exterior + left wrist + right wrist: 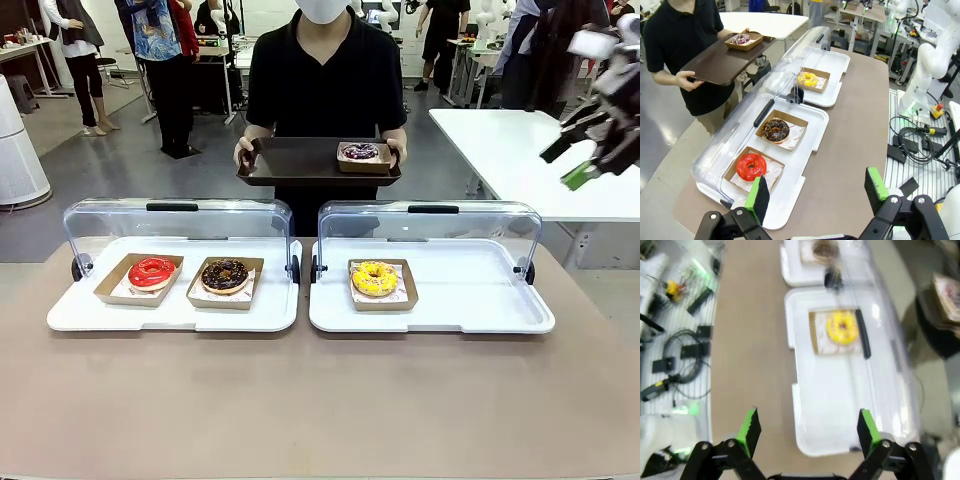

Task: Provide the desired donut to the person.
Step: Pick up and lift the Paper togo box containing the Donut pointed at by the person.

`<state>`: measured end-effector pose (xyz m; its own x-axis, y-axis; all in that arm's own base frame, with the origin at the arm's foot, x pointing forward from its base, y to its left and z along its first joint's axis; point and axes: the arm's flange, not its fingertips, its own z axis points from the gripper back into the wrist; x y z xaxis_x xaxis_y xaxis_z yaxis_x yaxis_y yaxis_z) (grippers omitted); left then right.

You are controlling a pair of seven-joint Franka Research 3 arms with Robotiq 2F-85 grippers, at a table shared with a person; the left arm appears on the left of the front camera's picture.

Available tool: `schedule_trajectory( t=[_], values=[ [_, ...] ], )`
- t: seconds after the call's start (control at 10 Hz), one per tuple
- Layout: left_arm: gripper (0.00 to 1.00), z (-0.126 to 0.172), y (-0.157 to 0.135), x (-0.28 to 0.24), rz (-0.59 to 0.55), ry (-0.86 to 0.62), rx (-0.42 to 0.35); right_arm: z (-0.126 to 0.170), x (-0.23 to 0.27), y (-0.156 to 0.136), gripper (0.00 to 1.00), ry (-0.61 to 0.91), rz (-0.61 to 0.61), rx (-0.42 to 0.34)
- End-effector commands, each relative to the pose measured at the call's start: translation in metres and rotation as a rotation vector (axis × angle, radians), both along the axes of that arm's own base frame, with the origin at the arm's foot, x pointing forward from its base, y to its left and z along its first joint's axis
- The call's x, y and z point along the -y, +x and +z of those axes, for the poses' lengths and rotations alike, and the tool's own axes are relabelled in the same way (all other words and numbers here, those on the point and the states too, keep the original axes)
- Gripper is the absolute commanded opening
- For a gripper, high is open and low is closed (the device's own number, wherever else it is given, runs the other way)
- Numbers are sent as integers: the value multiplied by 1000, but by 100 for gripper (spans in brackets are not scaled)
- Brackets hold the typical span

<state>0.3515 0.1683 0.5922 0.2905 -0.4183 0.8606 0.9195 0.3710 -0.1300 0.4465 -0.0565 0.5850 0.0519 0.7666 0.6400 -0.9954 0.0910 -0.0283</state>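
Liner (pixel 796 134) print under chocolate donut (pixel 775 129) unreadable.

A tan tabletop (pixel 300 410) spans the near ground at 6 o'clock, with grey floor (pixel 130 165) beyond it. A white table (pixel 520 150) stands at 2 o'clock and a white cylinder (pixel 15 160) at 9 o'clock. Far back at 10 o'clock is a desk (pixel 20 48). The light is bright and even. In the left wrist view, cables (pixel 912 145) lie at 3 o'clock.

Ahead of the left gripper (pixel 816 189), clear glossy plastic lids (pixel 740 125) arched over smooth white plastic trays (pixel 800 165); donuts (pixel 751 166) wore shiny glaze in brown card boxes (pixel 730 174); the table (pixel 855 130) looked matt.
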Motion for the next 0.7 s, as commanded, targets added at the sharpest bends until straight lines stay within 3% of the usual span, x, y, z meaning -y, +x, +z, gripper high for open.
schedule_trajectory(
  t=[0.0,0.2,0.6],
  values=[
    [100,1,-1,-1,-7,-7,11,-10,51,23,100,241,46,-122],
    [100,1,-1,-1,-7,-7,11,-32,95,25,100,410,5,-97],
    [100,1,-1,-1,-7,-7,11,-67,132,22,100,488,-9,-111]
  ],
)
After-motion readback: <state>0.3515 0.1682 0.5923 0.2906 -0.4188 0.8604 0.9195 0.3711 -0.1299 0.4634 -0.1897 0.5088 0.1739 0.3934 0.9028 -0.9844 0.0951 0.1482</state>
